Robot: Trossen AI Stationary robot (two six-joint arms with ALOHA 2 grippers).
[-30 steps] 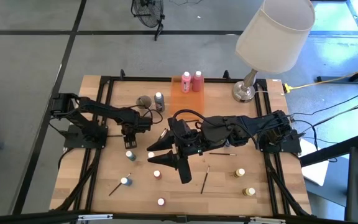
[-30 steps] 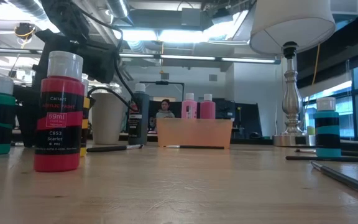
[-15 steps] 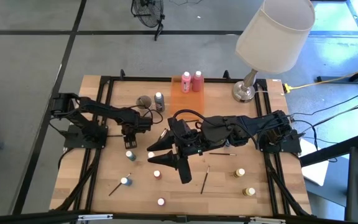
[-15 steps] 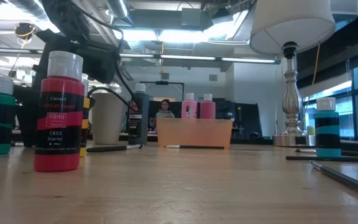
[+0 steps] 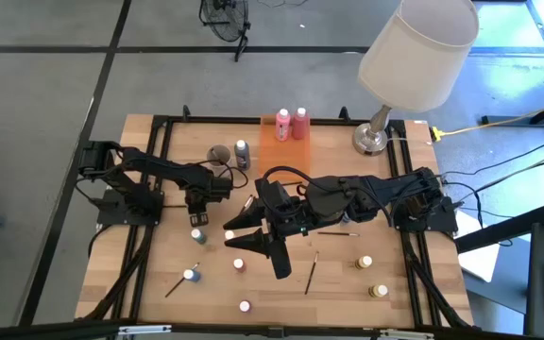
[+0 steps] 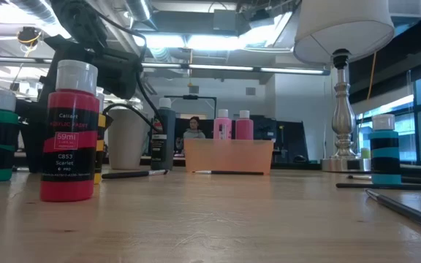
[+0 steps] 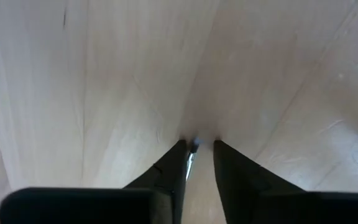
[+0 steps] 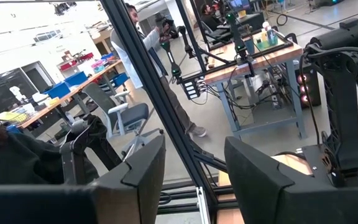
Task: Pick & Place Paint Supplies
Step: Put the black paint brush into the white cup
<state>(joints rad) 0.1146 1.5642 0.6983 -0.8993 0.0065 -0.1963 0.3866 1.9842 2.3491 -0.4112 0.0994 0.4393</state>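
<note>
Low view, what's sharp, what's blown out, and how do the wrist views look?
Low view: red paint bottle sharp, ceiling lights glare white. Left wrist view: pale, washed-out table, soft. Right wrist view: bright room, own dark fingers in shadow.

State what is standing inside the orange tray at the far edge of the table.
Two pink bottles stand side by side in the tray. In the low view the tray wall covers their lower halves and anything lying flat inside.

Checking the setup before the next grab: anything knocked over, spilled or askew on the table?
Nothing spilled or tipped. Pots and brushes lie scattered on the table, two pink bottles upright in the orange tray. Only oddity: the right gripper points out at the room.
</note>
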